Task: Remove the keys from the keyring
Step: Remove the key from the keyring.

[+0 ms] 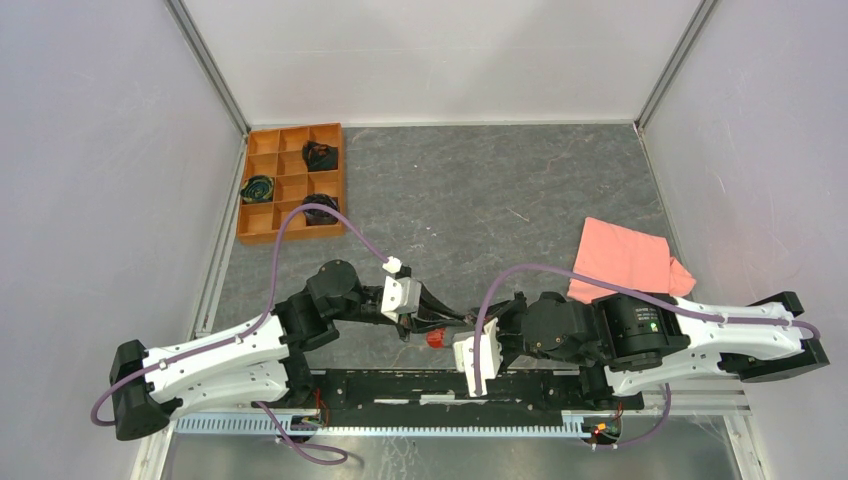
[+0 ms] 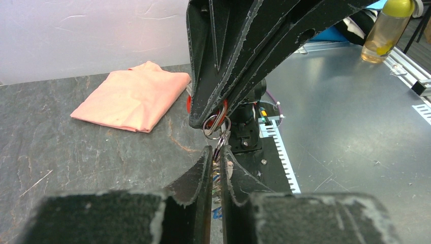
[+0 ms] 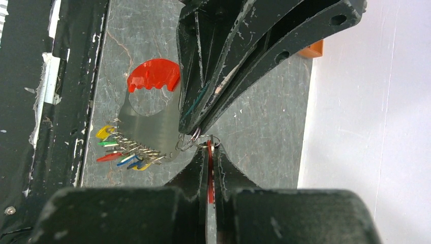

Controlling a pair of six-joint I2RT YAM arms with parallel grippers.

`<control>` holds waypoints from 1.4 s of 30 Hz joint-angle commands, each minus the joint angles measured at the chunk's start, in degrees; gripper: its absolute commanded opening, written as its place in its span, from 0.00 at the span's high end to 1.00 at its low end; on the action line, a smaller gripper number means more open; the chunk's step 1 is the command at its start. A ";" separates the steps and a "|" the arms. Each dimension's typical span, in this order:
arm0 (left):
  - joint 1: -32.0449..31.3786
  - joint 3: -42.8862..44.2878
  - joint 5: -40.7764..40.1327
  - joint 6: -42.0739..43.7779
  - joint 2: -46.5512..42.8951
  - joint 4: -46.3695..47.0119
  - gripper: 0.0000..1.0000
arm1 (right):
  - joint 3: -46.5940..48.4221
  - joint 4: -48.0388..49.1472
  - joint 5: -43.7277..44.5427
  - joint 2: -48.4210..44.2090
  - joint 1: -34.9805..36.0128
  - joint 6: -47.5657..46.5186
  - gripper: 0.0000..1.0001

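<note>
Both arms meet high over the table's near middle. My right gripper (image 3: 209, 147) is shut on the keyring's red strap (image 3: 209, 170), which stands edge-on between its fingers. The thin metal ring (image 3: 195, 138) links to a flat metal tag with a red head (image 3: 152, 75). Several tiny keys (image 3: 119, 150) with red, yellow, green and blue heads fan out beside the tag. My left gripper (image 2: 216, 152) is pinched narrow on the ring (image 2: 219, 138), with bits of keys showing in the slit behind. From above, only the red head (image 1: 435, 338) shows between the left gripper (image 1: 425, 322) and right gripper (image 1: 458, 338).
A folded pink cloth (image 1: 625, 260) lies at the right of the table. An orange compartment tray (image 1: 290, 130) with dark objects stands at the back left. A black rail (image 1: 450, 385) runs along the near edge. Walls enclose the table.
</note>
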 commanded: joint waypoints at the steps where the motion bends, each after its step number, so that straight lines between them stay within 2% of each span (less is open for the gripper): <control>1: -0.18 0.51 1.08 -0.94 -0.40 3.73 0.90 | 0.22 2.94 1.76 -0.58 0.33 0.19 0.99; 5: -0.23 -0.54 -0.29 -2.99 -0.97 5.85 0.98 | -0.80 2.98 2.61 -0.88 0.33 1.00 0.99; 8: -0.19 -0.84 -0.43 -5.63 -1.07 6.52 0.98 | -1.43 2.84 3.20 -1.28 0.32 1.81 0.99; 42: -0.16 -2.57 -4.21 -4.83 -4.47 9.34 0.98 | -5.24 2.06 6.74 -1.71 0.33 3.86 0.99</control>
